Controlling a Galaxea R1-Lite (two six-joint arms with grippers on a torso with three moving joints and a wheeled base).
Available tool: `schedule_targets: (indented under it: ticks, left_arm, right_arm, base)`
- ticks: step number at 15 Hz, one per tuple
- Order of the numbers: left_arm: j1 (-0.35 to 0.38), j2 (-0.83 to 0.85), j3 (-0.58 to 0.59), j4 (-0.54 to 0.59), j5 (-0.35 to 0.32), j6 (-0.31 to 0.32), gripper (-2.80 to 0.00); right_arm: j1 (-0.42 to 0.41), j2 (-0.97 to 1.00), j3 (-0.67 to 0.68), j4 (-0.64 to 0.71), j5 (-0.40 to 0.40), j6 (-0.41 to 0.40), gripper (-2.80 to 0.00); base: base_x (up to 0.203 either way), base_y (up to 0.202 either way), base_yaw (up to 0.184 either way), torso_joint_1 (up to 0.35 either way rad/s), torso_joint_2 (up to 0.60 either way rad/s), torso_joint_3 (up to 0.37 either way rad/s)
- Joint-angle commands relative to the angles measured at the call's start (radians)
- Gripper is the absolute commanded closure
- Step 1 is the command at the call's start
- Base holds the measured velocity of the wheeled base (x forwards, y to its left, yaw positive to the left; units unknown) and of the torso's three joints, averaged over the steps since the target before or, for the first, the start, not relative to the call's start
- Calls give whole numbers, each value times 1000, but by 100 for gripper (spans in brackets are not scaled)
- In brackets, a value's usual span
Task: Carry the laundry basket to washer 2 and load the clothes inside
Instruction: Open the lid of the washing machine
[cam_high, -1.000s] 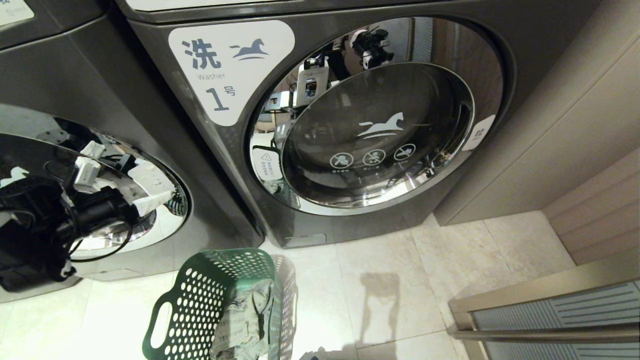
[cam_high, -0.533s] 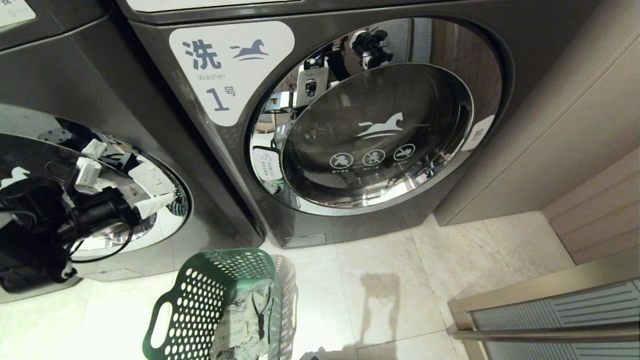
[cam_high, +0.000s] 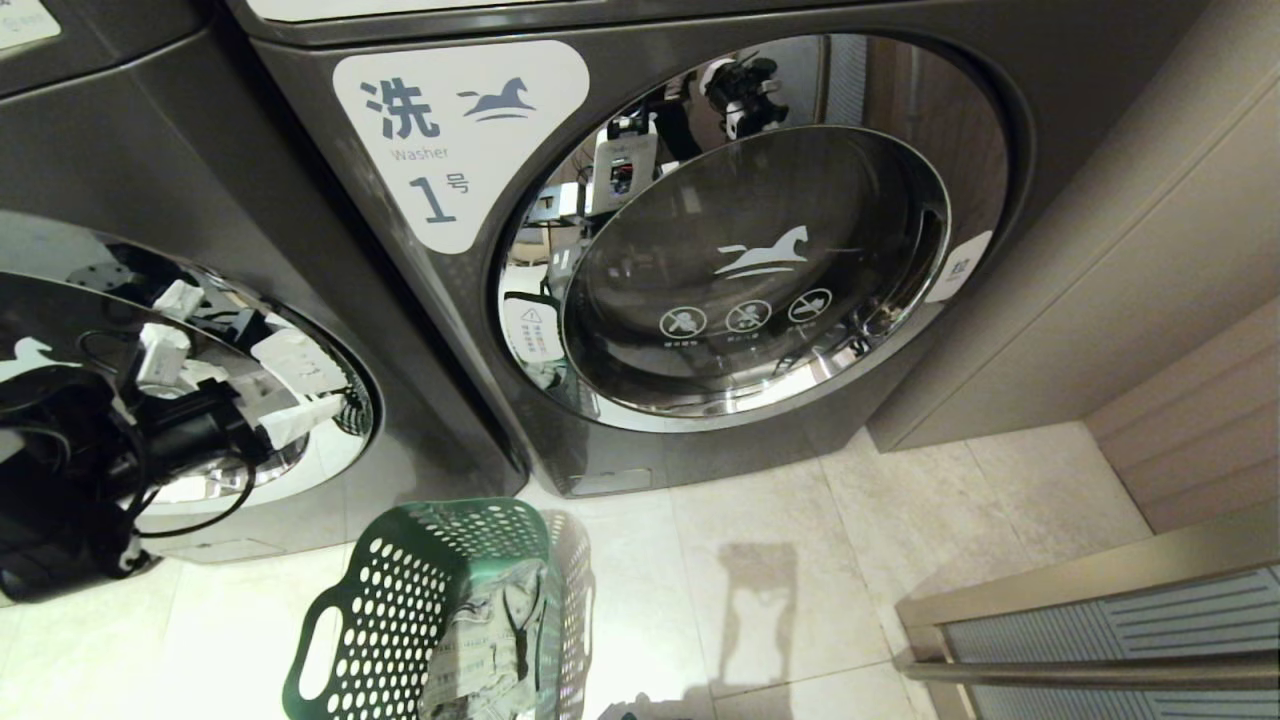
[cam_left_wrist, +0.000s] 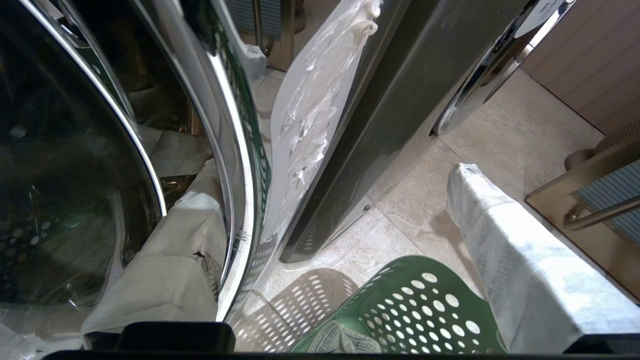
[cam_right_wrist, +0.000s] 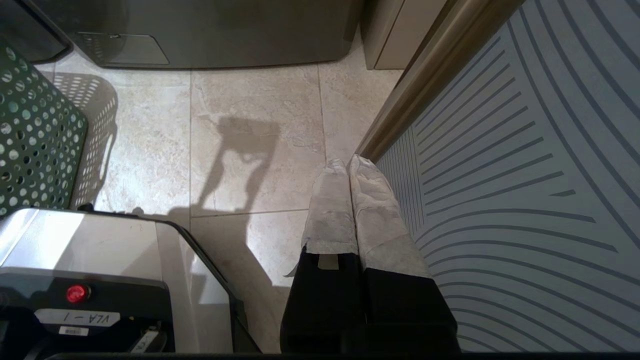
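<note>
You are looking at two dark grey front-load washers side by side. The one at centre, w/ chrome-rimmed round glass door and white label reading numeral 1 (cam_high: 455, 140), has its door shut. The machine to its left (cam_high: 130, 190), also dark grey w/ chrome-rimmed glass door, shows no readable numeral in these views; you cannot confirm its no. from here.

Left gripper (cam_high: 300, 395): up at the left machine's door, near the right-hand edge of the chrome rim. Fingers are wrapped in white tape and spread wide apart, nothing between them. In the left wrist view one taped finger (cam_left_wrist: 520, 270) stands over the floor and basket, the other sits close against the door rim; contact w/ the rim cannot be told.

Right gripper (cam_right_wrist: 352, 200): parked high over the pale stone floor tiles (cam_high: 780, 570), beside a metal-framed panel w/ grey curved stripes (cam_right_wrist: 525, 175). Its two taped fingers are pressed together, empty.

Dark green plastic laundry basket w/ round holes and slot handle (cam_high: 400, 600): standing on the floor in front of the washers, about below the gap between them, near the bottom edge of the head view. Bundle of grey-green fabric w/ pale printed bands (cam_high: 480, 650): inside the basket, against its right wall.
</note>
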Motion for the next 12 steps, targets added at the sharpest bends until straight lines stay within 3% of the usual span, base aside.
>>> schedule_targets:
  ticks: [1,12]
  left_arm:
    - [-2,-3,7,-5,-26,-2,-280]
    - [-2,-20,109,-97,-84,-2,-280]
  right_arm:
    - [0,1,0,1,1,-2,0]
    - [0,1,0,1,1,-1,0]
  base:
    - [0,0,0,0,0,0]
    - [0,0,0,-3,-1,2]
